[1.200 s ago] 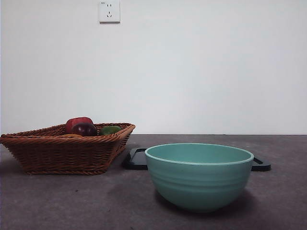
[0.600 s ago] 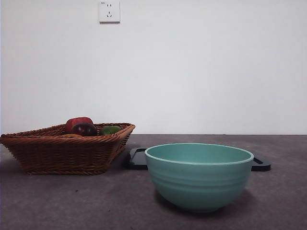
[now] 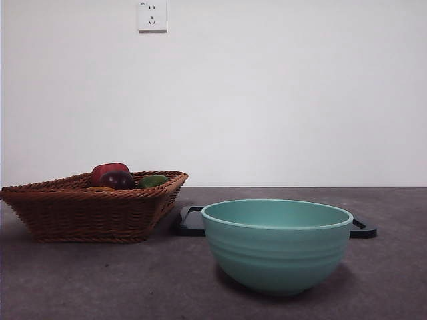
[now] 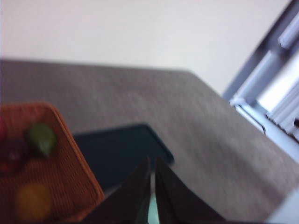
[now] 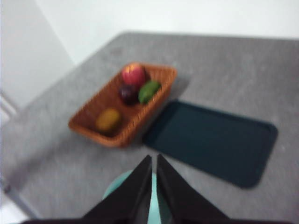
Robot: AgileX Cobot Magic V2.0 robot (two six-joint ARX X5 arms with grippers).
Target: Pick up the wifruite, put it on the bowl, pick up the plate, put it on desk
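The grey surface (image 3: 400, 267) is the biggest thing here, and everything sits on it. On it, near the front, stands the big green-blue bowl (image 3: 277, 253). It has nothing in it yet that can be seen. Behind the bowl lies a flat dark tray (image 5: 212, 142), most likely the plate that the task talks about. Just beside the tray is a brown woven basket (image 5: 124, 133).

In the basket are four fruits. At the far end sit a red one (image 5: 133, 73), a dark purple one (image 5: 126, 92) and a green one (image 5: 149, 91), all close together. The small orange-brown fruit (image 5: 108, 119) lies alone at the near end of the basket (this is the one to pick up). It looks a bit longer than it is wide, but the picture is too blurry to tell which way it points.

Both arms hang high over the surface and hold nothing. The left fingers (image 4: 152, 168) are pressed almost together, with only a thin crack between them. The right fingers (image 5: 154, 165) are the same. From the front, neither arm can be seen at all.

Here is what matters for the next move. The basket is right next to the left fingers, and the orange-brown fruit is just off to their side. The right fingers are above the bowl, farther from the basket. So the left arm looks like the nearer one to grab the fruit, and its fingers would need to spread apart first.
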